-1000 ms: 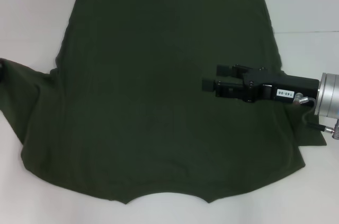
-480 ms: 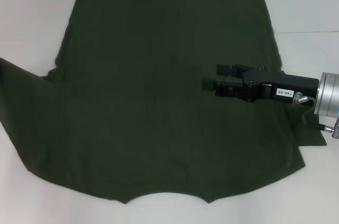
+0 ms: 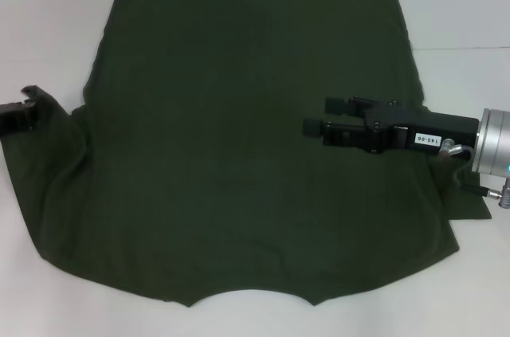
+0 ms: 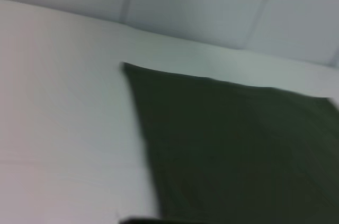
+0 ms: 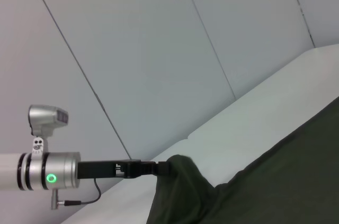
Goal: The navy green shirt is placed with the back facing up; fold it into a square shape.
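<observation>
Left gripper (image 3: 17, 116) pinches the sleeve of the navy green shirt (image 3: 239, 154), spread across the tabletop (image 3: 48, 18). Right gripper (image 3: 319, 116) hovers mid-shirt, fully open, empty. A thin pinch could slip mid-fold.

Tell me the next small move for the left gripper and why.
Probably carry the sleeve inward over the shirt's body. The left gripper is shut on the navy green shirt at its raised sleeve tip; the right gripper hangs open over the other side.
</observation>
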